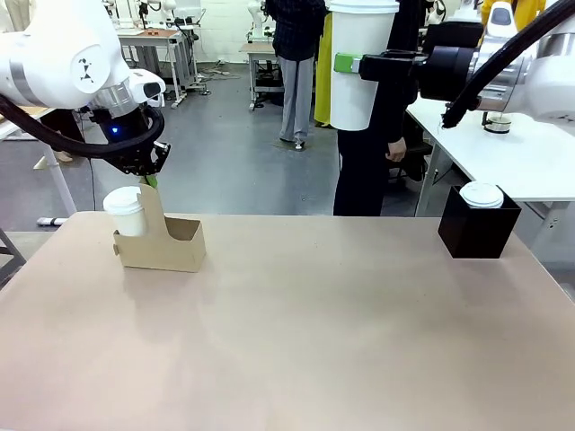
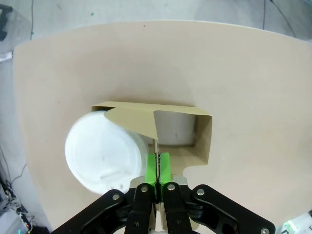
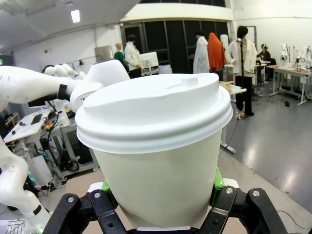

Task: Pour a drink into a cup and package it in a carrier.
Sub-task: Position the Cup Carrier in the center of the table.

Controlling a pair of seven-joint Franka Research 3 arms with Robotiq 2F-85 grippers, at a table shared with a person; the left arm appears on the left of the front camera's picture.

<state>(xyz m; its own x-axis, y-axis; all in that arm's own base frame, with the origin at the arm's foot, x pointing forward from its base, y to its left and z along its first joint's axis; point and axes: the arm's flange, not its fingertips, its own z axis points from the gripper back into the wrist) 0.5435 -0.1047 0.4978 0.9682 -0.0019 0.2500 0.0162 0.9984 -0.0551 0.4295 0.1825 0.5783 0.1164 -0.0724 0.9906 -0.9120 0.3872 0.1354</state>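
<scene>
Front view: a tan table [image 1: 296,341] stretches toward a person [image 1: 370,162] standing at its far side. At the far left stands the brown cardboard carrier [image 1: 166,247]. A white cup with a lid, the seated cup [image 1: 125,212], sits in its left pocket; the right pocket is open. The left gripper [image 1: 149,182] comes down from above with its fingers pinched on the carrier's upright handle tab. High on the right, the right gripper [image 1: 352,65] reaches in sideways and clamps a tall white paper cup, the raised cup [image 1: 361,76], well above the table. At the far right a black box [image 1: 476,232] stands on the table with a third lidded cup [image 1: 482,195] sitting in its top.

Left wrist view, looking straight down: the left gripper [image 2: 157,165] has its green pads [image 2: 150,166] pressed together on the thin cardboard tab of the carrier [image 2: 204,136]. The lid of the seated cup [image 2: 102,153] shows as a white disc in the pocket to the picture's left of the tab.

Right wrist view: the raised cup [image 3: 156,146] stands upright and close, lid on, squeezed between the green pads [image 3: 218,179] of the right gripper [image 3: 161,190].
</scene>
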